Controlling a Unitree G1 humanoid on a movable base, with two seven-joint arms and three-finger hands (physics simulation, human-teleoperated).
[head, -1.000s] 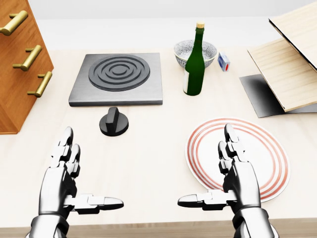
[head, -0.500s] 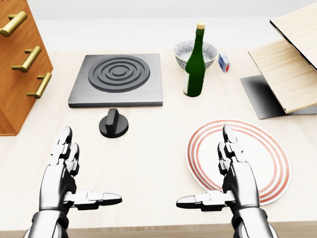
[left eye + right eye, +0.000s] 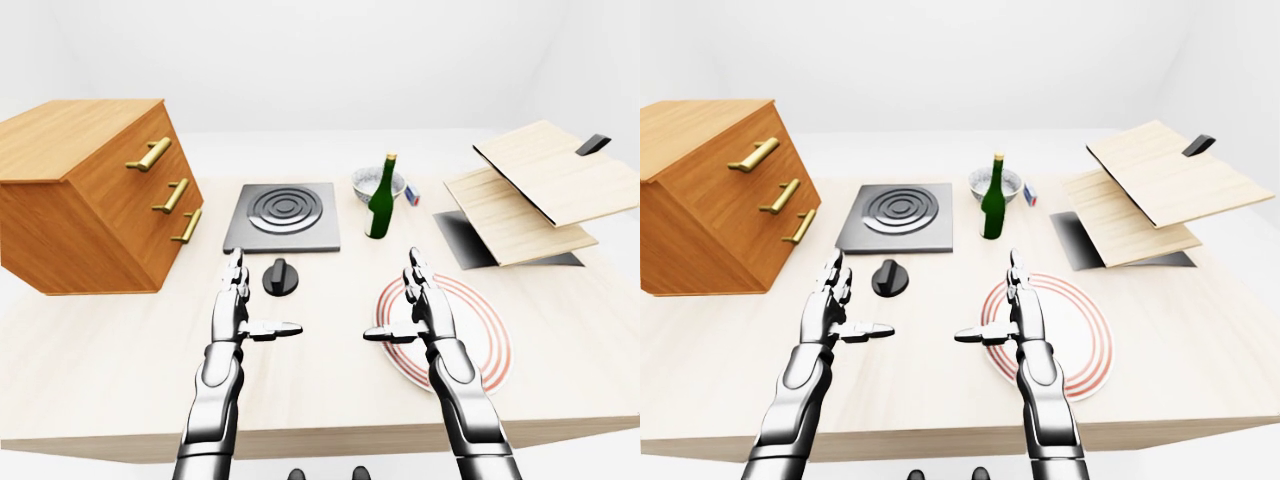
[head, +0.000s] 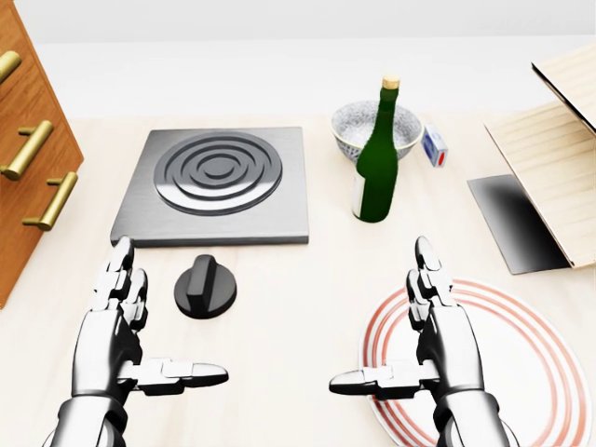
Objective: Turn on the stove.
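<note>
The grey stove plate (image 4: pixel 216 186) with a ringed burner lies on the light wooden table. Its black knob (image 4: pixel 205 288) stands just below the plate in the head view. My left hand (image 4: pixel 140 337) is open, fingers flat and thumb out, below and left of the knob, not touching it. My right hand (image 4: pixel 414 340) is open the same way over the left edge of a red-ringed plate (image 4: pixel 521 363).
A green bottle (image 4: pixel 377 168) stands right of the stove, with a patterned bowl (image 4: pixel 361 124) and a small box (image 4: pixel 433 146) behind it. A wooden drawer chest (image 3: pixel 95 190) is at the left. Stacked wooden boards (image 3: pixel 530 195) lie at the right.
The whole picture has shifted down and the things look larger: the camera has moved closer to the stove. Both hands keep their open pose.
</note>
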